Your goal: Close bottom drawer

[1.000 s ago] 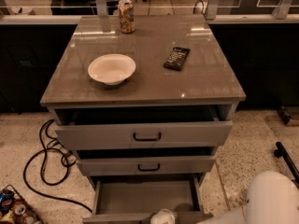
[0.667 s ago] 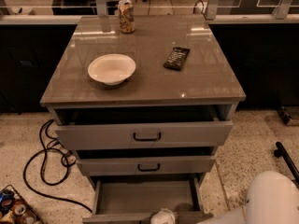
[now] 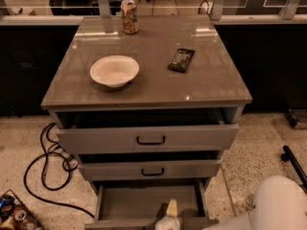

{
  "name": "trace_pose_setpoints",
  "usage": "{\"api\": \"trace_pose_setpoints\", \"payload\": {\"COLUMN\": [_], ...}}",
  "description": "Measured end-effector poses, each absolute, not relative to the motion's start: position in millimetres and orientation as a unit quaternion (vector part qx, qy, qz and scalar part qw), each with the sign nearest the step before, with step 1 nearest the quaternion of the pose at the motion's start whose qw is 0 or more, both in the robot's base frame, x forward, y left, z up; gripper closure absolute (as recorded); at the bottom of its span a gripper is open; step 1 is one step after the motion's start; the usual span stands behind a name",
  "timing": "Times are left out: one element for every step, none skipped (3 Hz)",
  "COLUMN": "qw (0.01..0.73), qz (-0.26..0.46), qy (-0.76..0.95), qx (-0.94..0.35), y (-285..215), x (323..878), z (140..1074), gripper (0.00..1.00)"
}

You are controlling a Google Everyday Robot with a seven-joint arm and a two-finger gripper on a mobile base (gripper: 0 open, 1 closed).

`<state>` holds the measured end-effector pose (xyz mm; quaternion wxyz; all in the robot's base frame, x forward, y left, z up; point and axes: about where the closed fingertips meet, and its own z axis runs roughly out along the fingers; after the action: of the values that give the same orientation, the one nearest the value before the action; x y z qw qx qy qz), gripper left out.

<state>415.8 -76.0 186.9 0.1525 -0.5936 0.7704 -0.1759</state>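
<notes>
Over the bottom drawer, gripper is half cropped.

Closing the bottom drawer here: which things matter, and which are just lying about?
Job: bottom drawer, pulled far out; gripper, at its front edge.
Lying about: white bowl, drink can and flat black item on the cabinet top; floor cable; top drawer; middle drawer.

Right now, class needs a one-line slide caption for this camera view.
End effector poised at the front edge of the open bottom drawer.
</notes>
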Motion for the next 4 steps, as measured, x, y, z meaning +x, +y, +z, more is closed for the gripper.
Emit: {"api": "trace_pose_setpoints", "payload": {"qw": [0.153, 0.152, 0.168, 0.168], "qz": [-0.175, -0.176, -0.170, -0.170], "qy": [0.773, 0.780, 0.791, 0.791], "qx": [-0.591, -0.581, -0.562, -0.563], "y": [-78, -85, -100, -99], "x": [413, 402, 385, 386], "z": [193, 218, 259, 258], "gripper": [0.00, 0.00, 0.26, 0.50]}}
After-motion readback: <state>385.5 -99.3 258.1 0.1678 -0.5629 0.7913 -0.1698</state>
